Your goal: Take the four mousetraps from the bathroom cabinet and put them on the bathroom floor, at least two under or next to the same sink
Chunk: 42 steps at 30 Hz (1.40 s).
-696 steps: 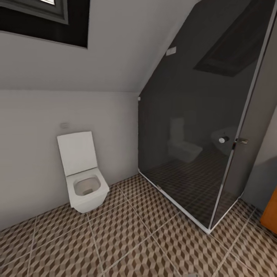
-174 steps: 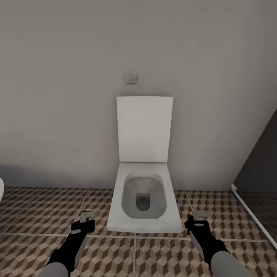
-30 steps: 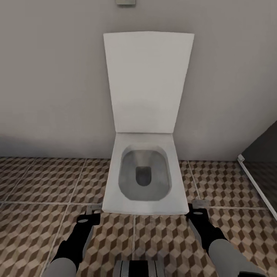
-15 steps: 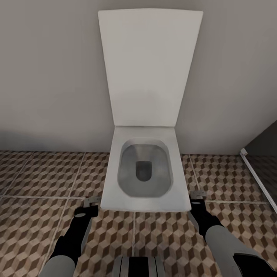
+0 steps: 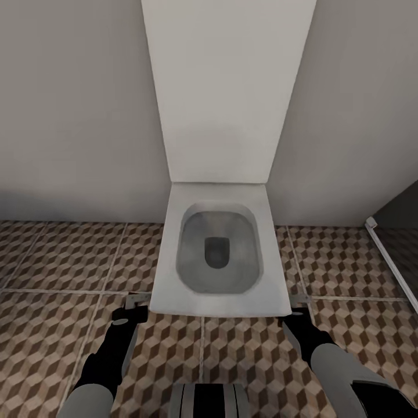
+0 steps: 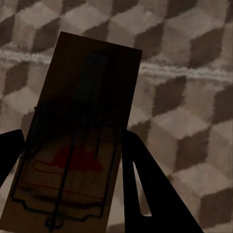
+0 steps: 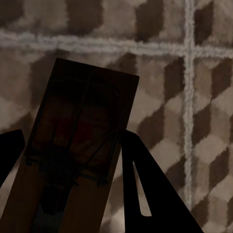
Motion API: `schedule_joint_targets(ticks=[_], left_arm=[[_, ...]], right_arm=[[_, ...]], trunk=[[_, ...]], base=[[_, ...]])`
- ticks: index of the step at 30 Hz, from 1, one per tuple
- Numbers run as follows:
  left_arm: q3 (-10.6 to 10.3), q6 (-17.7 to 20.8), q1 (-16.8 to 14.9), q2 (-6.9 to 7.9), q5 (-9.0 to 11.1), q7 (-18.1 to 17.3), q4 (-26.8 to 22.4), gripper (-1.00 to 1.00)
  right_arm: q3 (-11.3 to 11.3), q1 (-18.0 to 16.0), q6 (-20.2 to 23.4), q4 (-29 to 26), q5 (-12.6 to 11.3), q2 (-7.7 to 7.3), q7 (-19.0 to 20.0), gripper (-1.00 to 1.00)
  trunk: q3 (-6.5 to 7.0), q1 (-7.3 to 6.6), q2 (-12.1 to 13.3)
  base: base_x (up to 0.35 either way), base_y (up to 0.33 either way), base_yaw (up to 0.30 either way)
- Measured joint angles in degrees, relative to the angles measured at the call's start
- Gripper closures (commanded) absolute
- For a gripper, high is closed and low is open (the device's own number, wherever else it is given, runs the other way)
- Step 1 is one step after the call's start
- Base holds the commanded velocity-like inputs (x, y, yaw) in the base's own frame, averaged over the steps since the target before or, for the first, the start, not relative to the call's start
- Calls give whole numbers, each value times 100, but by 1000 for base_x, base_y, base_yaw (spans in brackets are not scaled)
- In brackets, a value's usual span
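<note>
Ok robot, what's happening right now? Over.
Left gripper shut on a flat wooden mousetrap. Right gripper shut on another wooden mousetrap. White square toilet dead ahead on the cube-patterned tile floor.

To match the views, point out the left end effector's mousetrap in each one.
Head view: the mousetrap, a pale sliver at the left end effector, by the toilet's front corner.
Left wrist view: the board between the dark fingers, over a grout line.
Right wrist view: this board is the second mousetrap, in the right end effector.
Shared landmark: the cube-patterned bathroom floor.
</note>
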Motion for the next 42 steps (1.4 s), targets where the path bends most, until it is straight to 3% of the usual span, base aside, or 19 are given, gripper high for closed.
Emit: schedule_joint_targets(ticks=[42], left_arm=[[-2, -75, 1, 12, 10, 7, 13, 100]], right_arm=[[4, -5, -40, 35, 1, -6, 4, 100]], trunk=[[0, 0, 0]], base=[[54, 0, 0]])
